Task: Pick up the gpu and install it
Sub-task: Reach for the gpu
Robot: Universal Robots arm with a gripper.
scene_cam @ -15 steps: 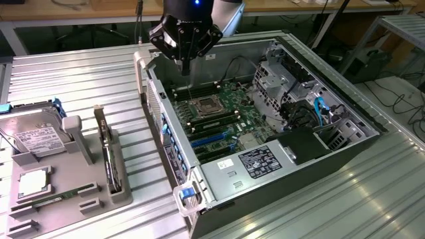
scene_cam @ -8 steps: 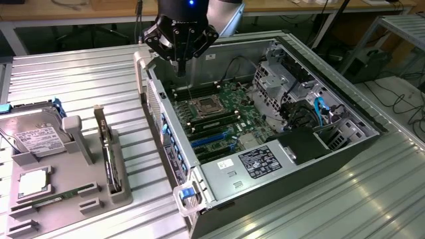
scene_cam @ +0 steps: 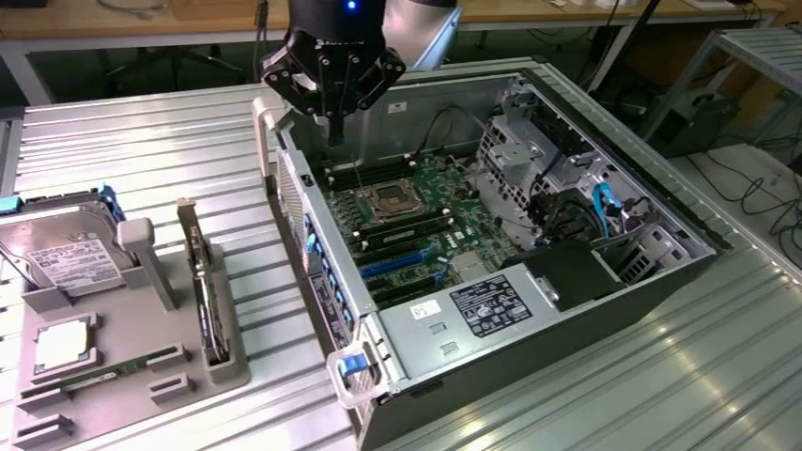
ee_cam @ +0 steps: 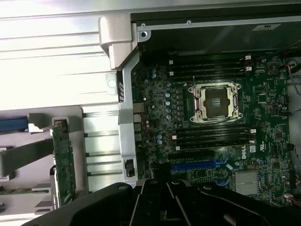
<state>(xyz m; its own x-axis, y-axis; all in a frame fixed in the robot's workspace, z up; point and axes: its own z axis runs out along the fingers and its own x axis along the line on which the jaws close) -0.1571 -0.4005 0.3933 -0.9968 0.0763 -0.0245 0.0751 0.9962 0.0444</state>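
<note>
The gpu (scene_cam: pixel 205 291) is a thin dark card standing on edge in a slot of the grey holder (scene_cam: pixel 138 272), at the exterior view's left beside the open computer case (scene_cam: pixel 564 282). In the wrist view the gpu (ee_cam: pixel 63 160) shows as a green-edged card outside the case wall. My gripper (scene_cam: pixel 334 127) hangs above the far left corner of the case, over the motherboard (scene_cam: pixel 426 225), well away from the gpu. Its fingers are shut together and hold nothing. The gripper's dark body (ee_cam: pixel 178 202) shows in the wrist view.
The holder also carries a silver hard drive (scene_cam: pixel 69 258), a processor chip (scene_cam: pixel 63 343) and a green memory stick (scene_cam: pixel 119 369). Inside the case are the processor socket (scene_cam: pixel 389 199), blue expansion slots (scene_cam: pixel 394 268), a power supply (scene_cam: pixel 483 305) and drive cages (scene_cam: pixel 551 160).
</note>
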